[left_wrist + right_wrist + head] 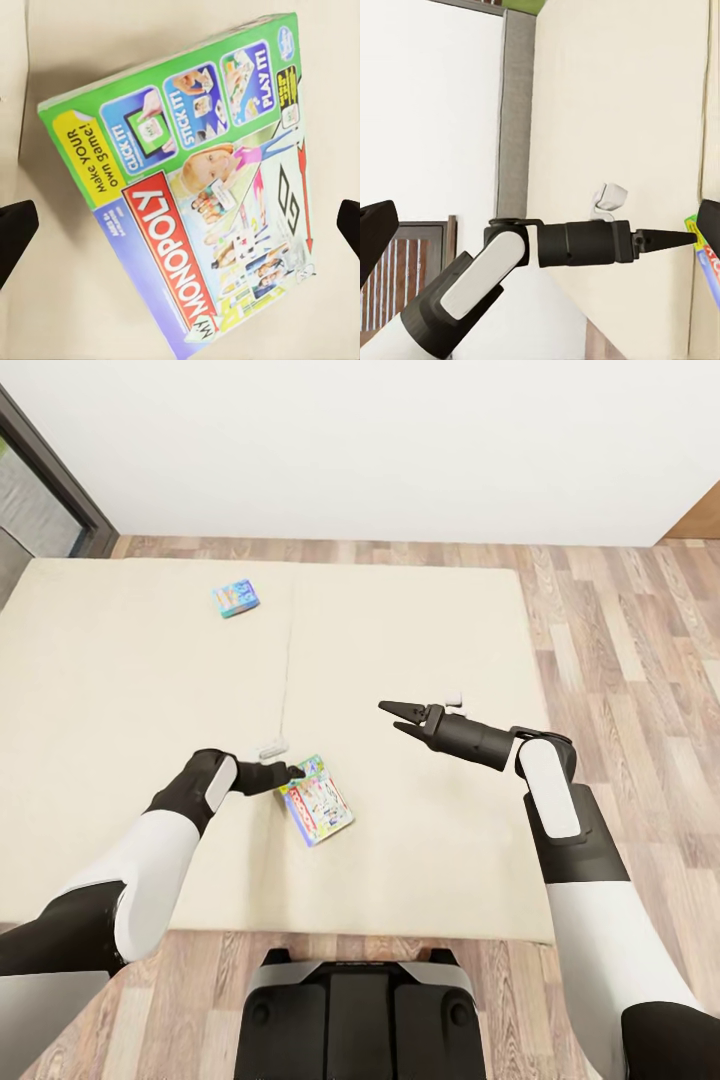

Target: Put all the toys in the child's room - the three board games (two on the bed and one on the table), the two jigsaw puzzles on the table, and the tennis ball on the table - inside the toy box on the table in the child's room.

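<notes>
left tool [293,771] released at green-edged board game [316,800] on bed [120,690] | right tool [396,717] released above bed | blue board game [236,598] near bed's far edge

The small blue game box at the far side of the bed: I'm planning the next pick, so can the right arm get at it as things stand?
Probably yes: the small blue game box lies alone on the bed, and the right claw hovers open and empty.

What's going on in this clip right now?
The robot stands at the bed, where two board games lie on the mattress. Its left gripper is open over the near one, the Monopoly box, fingers wide apart on either side of it and not yet closed. The right gripper hovers open and empty. The small blue game lies farther off, untouched.
</notes>
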